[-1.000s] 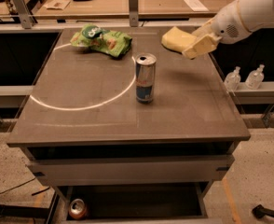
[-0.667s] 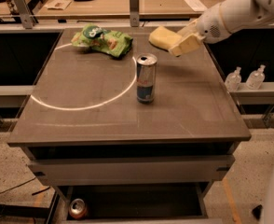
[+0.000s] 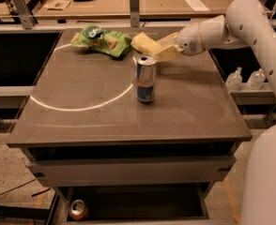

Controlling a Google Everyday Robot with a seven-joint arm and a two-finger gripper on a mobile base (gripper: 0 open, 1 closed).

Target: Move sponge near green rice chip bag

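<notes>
The pale yellow sponge [image 3: 146, 43] is held in my gripper [image 3: 162, 47], a little above the table at its far middle. My gripper is shut on the sponge's right end, with a cream fingertip [image 3: 168, 54] below it. The green rice chip bag [image 3: 102, 40] lies on the table's far left, its right edge close to the sponge's left end. My white arm reaches in from the right.
A silver-and-blue drink can [image 3: 146, 78] stands upright just in front of the sponge. The grey table [image 3: 86, 125] bears a bright curved arc of light. Two clear bottles [image 3: 245, 78] stand on a ledge to the right. Another can [image 3: 78, 209] lies under the table.
My gripper has carried the sponge a short way leftward over the far side of the table, from right of centre to just beside the green bag. The can and bag have not moved.
</notes>
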